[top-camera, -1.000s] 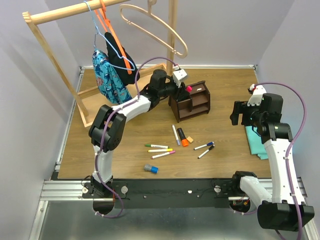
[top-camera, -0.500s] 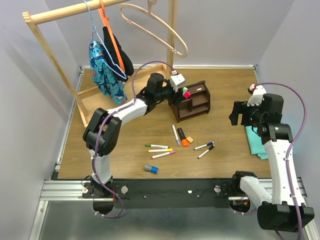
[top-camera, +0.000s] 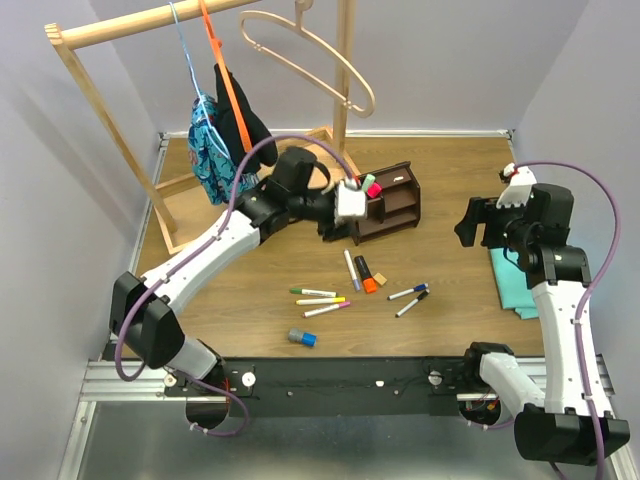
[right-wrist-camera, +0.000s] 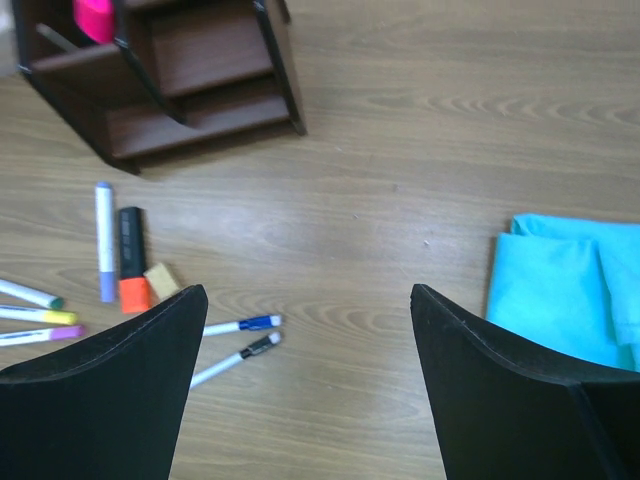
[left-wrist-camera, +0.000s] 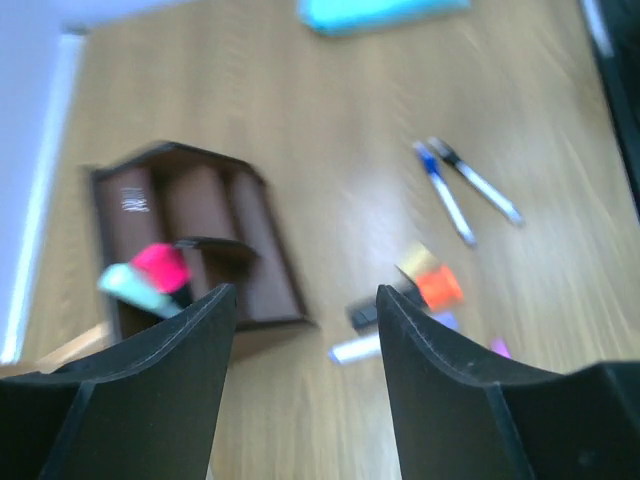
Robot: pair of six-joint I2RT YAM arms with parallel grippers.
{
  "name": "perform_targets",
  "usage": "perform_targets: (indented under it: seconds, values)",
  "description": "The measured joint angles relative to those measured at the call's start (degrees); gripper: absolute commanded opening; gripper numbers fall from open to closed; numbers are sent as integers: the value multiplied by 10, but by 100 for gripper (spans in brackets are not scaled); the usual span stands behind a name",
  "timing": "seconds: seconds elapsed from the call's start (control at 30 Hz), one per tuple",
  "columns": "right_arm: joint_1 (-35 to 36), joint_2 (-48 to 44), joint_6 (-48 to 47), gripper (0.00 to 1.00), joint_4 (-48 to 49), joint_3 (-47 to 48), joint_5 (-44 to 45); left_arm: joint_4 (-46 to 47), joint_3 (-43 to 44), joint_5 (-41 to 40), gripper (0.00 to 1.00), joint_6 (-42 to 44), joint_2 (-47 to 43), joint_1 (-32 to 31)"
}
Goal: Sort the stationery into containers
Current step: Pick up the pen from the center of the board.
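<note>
The dark brown organiser (top-camera: 392,207) stands mid-table; a red-ended highlighter (top-camera: 375,189) and a green-capped marker (top-camera: 367,181) stick up from its left compartment, also in the left wrist view (left-wrist-camera: 160,267). My left gripper (top-camera: 333,222) is open and empty, high at the organiser's near-left side (left-wrist-camera: 305,292). On the table lie an orange-ended highlighter (top-camera: 366,275), a tan cube (top-camera: 381,280), a purple-capped marker (top-camera: 351,270), blue (top-camera: 408,292) and black (top-camera: 411,304) markers, three more markers (top-camera: 320,300) and a grey-blue cylinder (top-camera: 302,338). My right gripper (top-camera: 480,225) is open and empty (right-wrist-camera: 305,295), high at the right.
A pale wooden clothes rack (top-camera: 100,110) with hangers and hanging garments (top-camera: 215,150) stands at the back left, close to my left arm. A folded teal cloth (top-camera: 515,285) lies at the right edge under my right arm.
My left gripper has drawn back from over the organiser and risen to its near-left side, leaving the red highlighter in the compartment. The hanging garments have swung. The right arm has barely moved.
</note>
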Motion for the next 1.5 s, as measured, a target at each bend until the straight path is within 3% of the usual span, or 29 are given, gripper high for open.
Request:
perform_targets:
  seconds: [0.23,0.43,0.67,0.9,1.5]
  values:
    - [0,-10,11,90,-5,23,-57,-263,-3,-10,66,255,12,-88]
    - [0,1,-1,90,-23,50,-80,-368,40,-52,65,383,85,-141]
    - [0,-2,-5,90,-30,61,-127,-432,190,-119,62,430,246,-165]
    - [0,-2,4,90,-26,47,-140,-483,285,-173,55,471,331,-173]
    - [0,0,10,90,-10,35,-139,-523,316,-207,52,514,427,-167]
